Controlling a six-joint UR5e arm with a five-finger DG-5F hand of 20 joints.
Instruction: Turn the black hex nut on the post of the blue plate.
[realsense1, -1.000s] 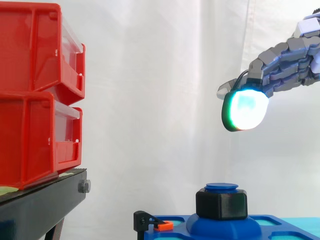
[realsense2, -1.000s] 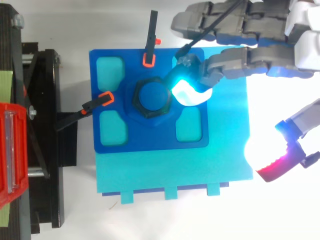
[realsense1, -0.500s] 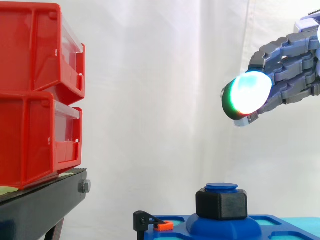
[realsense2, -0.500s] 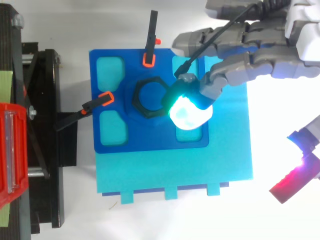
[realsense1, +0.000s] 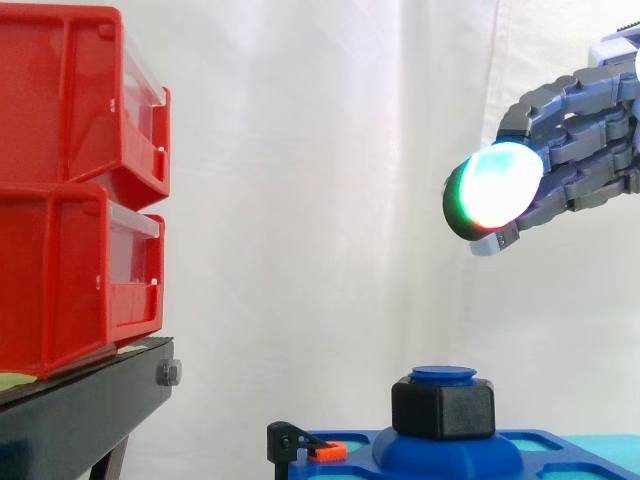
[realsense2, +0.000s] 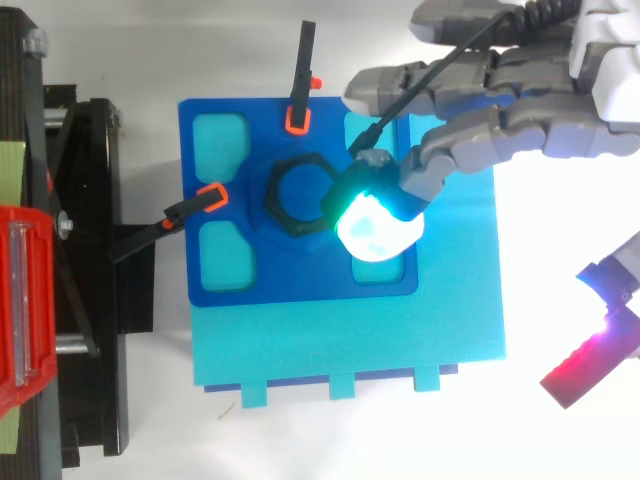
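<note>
At the left of the side view, stacked red plastic bins (realsense1: 70, 180) sit on a black stand (realsense1: 85, 410), well apart from the work. Two black clamps with orange tips (realsense2: 205, 197) pin the blue plate (realsense2: 230, 285). At lower centre, the black hex nut (realsense1: 442, 408) sits on the plate's blue post (realsense1: 443, 375). The hand (realsense1: 580, 140) hovers at upper right, high above the nut, with its fingers loosely extended and holding nothing. Its glowing pad (realsense2: 375, 225) lies just right of the nut in the top view. A straight descent from here would likely land on the plate, or the pad could skid off the nut's flats without turning it.
</note>
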